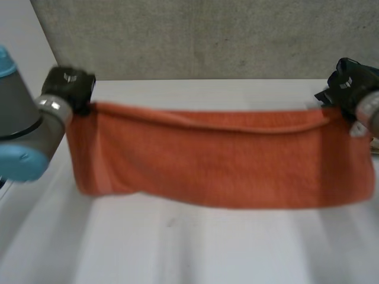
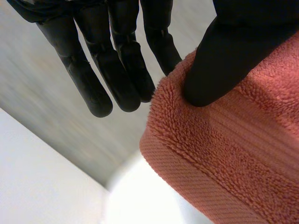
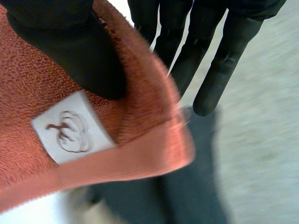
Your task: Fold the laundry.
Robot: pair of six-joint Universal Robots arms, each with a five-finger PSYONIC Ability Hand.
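White tag (image 3: pixel 72 127) with a brown cotton-flower emblem on the orange towel (image 3: pixel 28 84), wordless

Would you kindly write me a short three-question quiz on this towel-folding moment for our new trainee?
1. True or false: the orange towel lies flat on the white table.
2. Which hand holds the towel corner that bears the white label? A) left hand B) right hand C) neither
3. Fill in: each hand pinches the towel between its thumb and its ____.

Key: 1 false, it is held up and stretched between both hands; 2 B; 3 fingers.
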